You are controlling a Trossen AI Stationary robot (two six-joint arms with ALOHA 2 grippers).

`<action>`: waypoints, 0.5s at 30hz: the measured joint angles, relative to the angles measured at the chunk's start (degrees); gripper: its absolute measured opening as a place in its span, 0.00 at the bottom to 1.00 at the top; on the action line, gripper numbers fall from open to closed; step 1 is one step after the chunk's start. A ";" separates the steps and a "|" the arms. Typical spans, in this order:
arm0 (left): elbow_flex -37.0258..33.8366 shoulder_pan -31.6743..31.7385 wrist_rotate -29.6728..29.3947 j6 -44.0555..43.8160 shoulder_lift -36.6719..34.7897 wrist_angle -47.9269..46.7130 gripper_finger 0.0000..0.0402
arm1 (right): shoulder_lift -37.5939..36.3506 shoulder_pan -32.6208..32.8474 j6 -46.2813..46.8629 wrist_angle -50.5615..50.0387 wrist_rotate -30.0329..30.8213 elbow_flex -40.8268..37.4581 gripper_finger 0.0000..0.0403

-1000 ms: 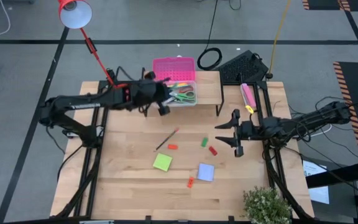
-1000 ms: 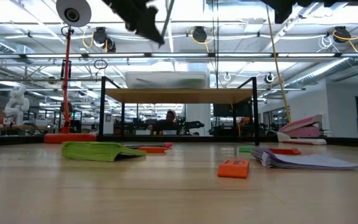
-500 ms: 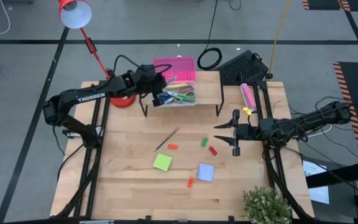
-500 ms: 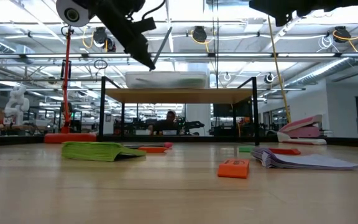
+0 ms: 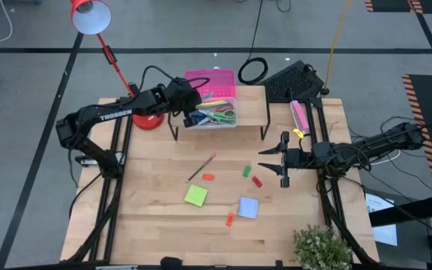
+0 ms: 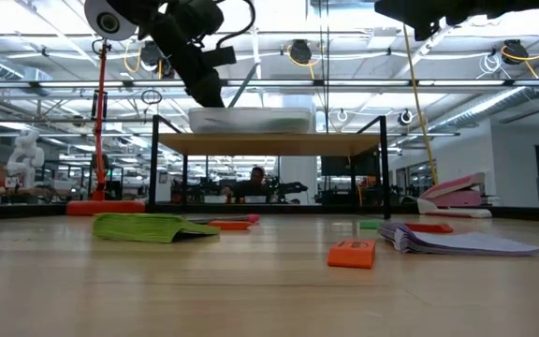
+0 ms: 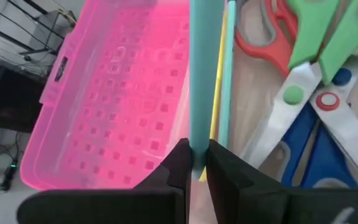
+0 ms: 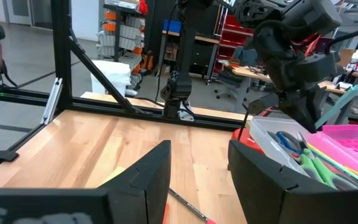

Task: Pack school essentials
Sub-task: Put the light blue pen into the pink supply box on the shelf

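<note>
A clear box [image 5: 220, 114] with its pink lid [image 5: 210, 82] thrown open stands on a raised wooden shelf [image 5: 252, 105] at the back. Scissors [image 7: 303, 56] and pencils lie in it. My left gripper [image 5: 193, 117] hangs over the box's left end, shut on a teal pencil [image 7: 199, 68]. A reddish pencil [image 5: 201, 168], red erasers [image 5: 256, 181], a green eraser [image 5: 247, 172], a green pad [image 5: 196, 196] and a lavender pad [image 5: 248, 208] lie flat on the table. My right gripper [image 5: 282, 161] hovers open at the right, holding nothing. My left gripper pinches the teal pencil near one end [image 7: 199, 144] between its two fingertips. The fingers slant down from the table's left. The pencil's free length [image 8: 347, 98] rises at a slant away from the fingers, over the open box and the scissors inside.
A pink oblong object with a yellow tip [image 5: 298, 116] lies right of the shelf, with a black keyboard [image 5: 291, 79] behind it. A red lamp [image 5: 90, 16] stands at the far left and a plant [image 5: 321, 247] at the near right corner. The shelf has black legs [image 6: 155, 159].
My left gripper has carried the teal pencil down and toward the far edge, onto the left end of the open box, tipping more steeply downward. The pencil stays in its hold. My right gripper has kept still.
</note>
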 joint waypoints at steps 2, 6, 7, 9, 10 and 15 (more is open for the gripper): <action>0.00 0.46 -0.01 0.27 0.00 -0.25 0.09 | 0.00 0.00 0.00 -0.04 0.00 0.00 0.38; -0.02 0.96 -0.19 -0.05 0.97 -0.82 0.09 | 0.00 0.00 0.00 -0.07 -0.02 -0.01 0.38; -0.05 1.12 -0.18 -0.21 1.01 -1.27 0.10 | 0.00 0.02 0.03 -0.07 -0.02 0.00 0.38; -0.04 1.16 -0.20 -0.47 0.85 -1.17 0.11 | 0.00 0.02 0.03 -0.12 -0.04 0.00 0.38; -0.04 1.22 -0.28 -0.45 0.81 -1.18 0.13 | 0.00 0.02 0.03 -0.17 -0.04 0.00 0.38; -0.04 1.15 -1.88 -0.66 0.85 -1.19 0.24 | 0.00 0.04 0.05 -0.17 -0.04 0.00 0.38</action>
